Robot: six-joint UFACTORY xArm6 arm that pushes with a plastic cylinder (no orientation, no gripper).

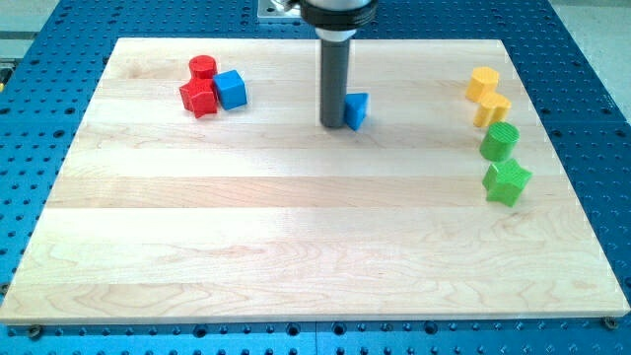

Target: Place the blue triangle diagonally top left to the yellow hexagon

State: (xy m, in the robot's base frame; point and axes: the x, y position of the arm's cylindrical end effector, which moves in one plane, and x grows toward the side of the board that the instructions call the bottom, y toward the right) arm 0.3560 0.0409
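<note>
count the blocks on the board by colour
red: 2, the red cylinder and the red star
blue: 2, the blue cube and the blue triangle beside my tip
yellow: 2, the yellow hexagon and a second yellow block
green: 2, the green cylinder and the green star
total: 8

On the worktop point(296, 237) you will find my tip point(333, 124) near the view's top centre, touching the blue triangle point(357, 110), which lies just to its right. Towards the top left three blocks sit bunched together: the red cylinder point(203, 68) topmost, the red block point(198, 98) below it, the blue cube point(231, 90) to their right. Well apart at the right edge a column runs downward: the yellow hexagon point(483, 83), the second yellow block point(493, 108) against it, the green cylinder point(499, 141), and the green block point(507, 182) lowest.
</note>
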